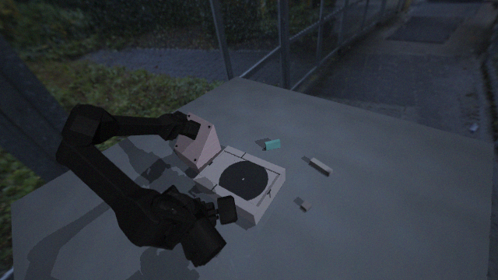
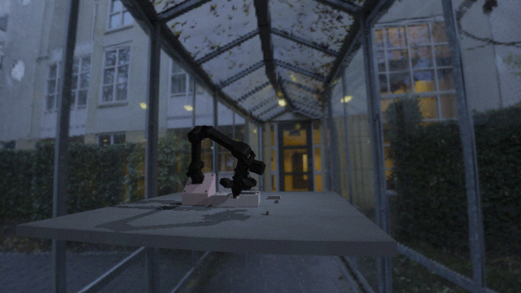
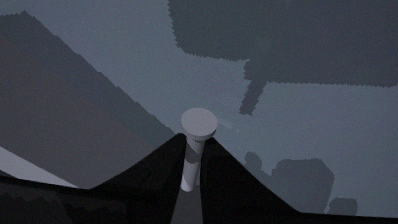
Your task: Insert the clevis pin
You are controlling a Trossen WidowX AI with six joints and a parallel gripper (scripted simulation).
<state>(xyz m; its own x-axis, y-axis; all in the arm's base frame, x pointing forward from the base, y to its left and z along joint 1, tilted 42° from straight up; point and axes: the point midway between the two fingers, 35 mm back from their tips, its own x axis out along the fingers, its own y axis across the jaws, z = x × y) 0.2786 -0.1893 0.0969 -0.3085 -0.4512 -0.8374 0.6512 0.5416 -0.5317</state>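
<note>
The steel pin (image 3: 192, 175) is held between the two dark fingers of my gripper (image 3: 194, 144) (image 2: 235, 196). Its round head shows at the fingertips in the wrist view, and its shank slants down between the fingers. The gripper is shut on the pin, above the table in front of the tray. In the top view the arm hides the fingertips and the pin. The rimmed tray (image 1: 249, 213) (image 2: 253, 200) stands on the table. The dark wide disc (image 1: 233, 187) lies flat inside it, with a small light spot at its middle hole. The tray's pin hole cannot be told apart.
A pink wedge-shaped block (image 1: 210, 148) (image 2: 197, 198) stands against the tray's far left side, under the arm's base. A teal block (image 1: 272, 145), a grey bar (image 1: 321, 167) and a small beige block (image 1: 305, 206) lie on the table beyond and right of the tray.
</note>
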